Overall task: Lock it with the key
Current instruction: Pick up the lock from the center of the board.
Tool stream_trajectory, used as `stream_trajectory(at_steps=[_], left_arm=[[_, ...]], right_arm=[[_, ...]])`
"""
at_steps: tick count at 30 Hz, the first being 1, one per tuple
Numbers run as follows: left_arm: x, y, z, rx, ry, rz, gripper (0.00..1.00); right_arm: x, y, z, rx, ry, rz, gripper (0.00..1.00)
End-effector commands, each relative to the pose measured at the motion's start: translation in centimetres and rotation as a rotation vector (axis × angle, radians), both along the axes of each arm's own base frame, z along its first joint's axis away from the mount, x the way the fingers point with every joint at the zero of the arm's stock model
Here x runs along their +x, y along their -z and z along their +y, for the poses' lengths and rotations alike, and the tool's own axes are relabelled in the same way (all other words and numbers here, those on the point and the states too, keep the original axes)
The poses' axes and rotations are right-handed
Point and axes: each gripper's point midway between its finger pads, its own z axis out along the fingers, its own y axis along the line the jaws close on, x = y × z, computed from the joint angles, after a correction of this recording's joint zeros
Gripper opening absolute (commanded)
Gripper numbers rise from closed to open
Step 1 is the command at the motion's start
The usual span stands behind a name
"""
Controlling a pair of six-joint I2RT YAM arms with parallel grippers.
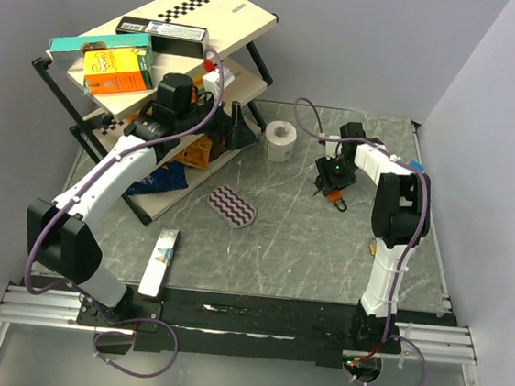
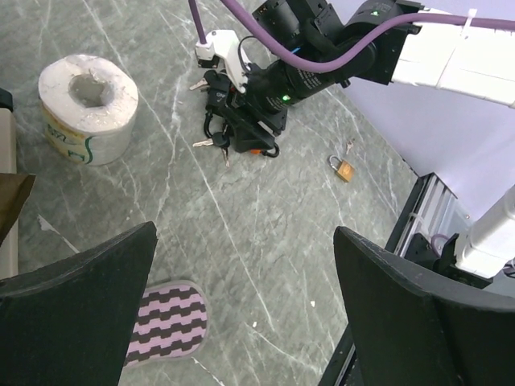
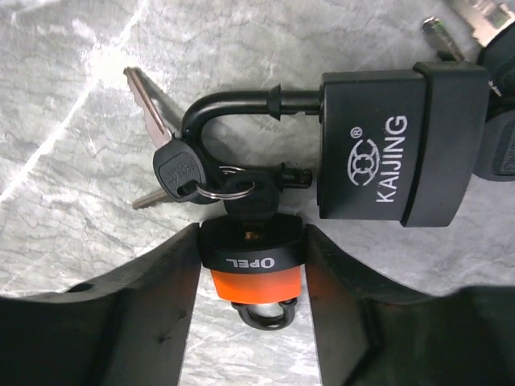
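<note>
In the right wrist view my right gripper (image 3: 252,241) is shut on a small orange and black padlock (image 3: 253,277) marked OPEL, one finger on each side of its body. A black-headed key (image 3: 251,201) sits in its keyhole, with a ring and two more keys (image 3: 173,173) attached. A larger black padlock (image 3: 394,145) marked KAIJING lies just beyond, touching the keys. From above, the right gripper (image 1: 333,175) is low on the table at the middle right. My left gripper (image 2: 244,233) is open and empty, held high by the shelf rack (image 1: 237,126).
A toilet roll (image 1: 281,140) stands left of the locks. A striped pad (image 1: 233,206) and a white box (image 1: 160,261) lie on the table. A tilted rack (image 1: 114,67) with boxes fills the back left. A small brass padlock (image 2: 344,169) lies near the right edge.
</note>
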Motion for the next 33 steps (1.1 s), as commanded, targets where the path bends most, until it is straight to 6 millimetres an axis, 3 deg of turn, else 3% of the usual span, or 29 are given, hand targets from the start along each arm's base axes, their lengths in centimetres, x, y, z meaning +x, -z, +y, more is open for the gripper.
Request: stream_trajectory(at_steps=[1,4,5,7,8,10,14,16,17,19,20,23,27,33], left_arm=[[0.3,-1.7,-0.2,-0.006,0.028,-0.055,0.96],[0.3,-1.7,-0.4,-0.006,0.044,-0.059,0.98],[0.4,-1.6,-0.6,-0.011,0.049,-0.053,0.99],[0.1,-1.5,-1.1,-0.031,0.075,-0.040,0.98],[0.0,-1.5,-1.2,-0.036,0.080,-0.041,0.98],[0.0,-1.1,-1.6,-0.038,0.081,-0.042,0.97],[0.7,-0.6,-1.9,-0.057,0.049,-0.033,0.96],[0.9,-0.4,-2.4,-0.078,0.040,-0.014,0.95],[1.3,-0.8,-2.6,-0.094,0.030,-0.030,0.95],[1.2,-0.5,-3.6,-0.110,0.039,-0.012,0.94],[1.4,-0.6,-4.1,-0.115,0.036,-0.027,0.94],[1.1,0.4,-5.6,-0.107,0.049,-0.011,0.93],[1.2,0.7,-8.0,-0.142,0.068,-0.028,0.91],[1.0,1.4,-10.4,-0.173,0.113,-0.021,0.89]], right_arm=[[-0.4,-0.3,-0.1,-0.014,-0.007,0.041,0.52],[-0.7,-1.1,0.2,0.006,-0.010,0.046,0.41],[-0.7,-1.9,0.5,0.024,-0.014,0.036,0.33],[-0.5,-3.5,1.6,0.085,-0.032,0.021,0.23],[-0.3,-4.5,1.9,0.105,-0.033,0.002,0.11],[0.5,-7.2,3.2,0.182,-0.029,-0.038,0.00],[2.2,-14.2,5.4,0.326,0.018,-0.189,0.00],[2.6,-16.6,6.1,0.390,0.072,-0.233,0.00],[2.7,-18.9,6.7,0.438,0.067,-0.290,0.00],[2.6,-20.7,7.3,0.519,0.107,-0.323,0.00],[2.1,-23.0,7.7,0.585,0.115,-0.363,0.00],[1.9,-26.7,8.0,0.722,0.181,-0.436,0.00],[0.8,-29.9,9.5,0.891,0.207,-0.440,0.00],[-0.2,-31.4,10.2,1.016,0.270,-0.406,0.00]])
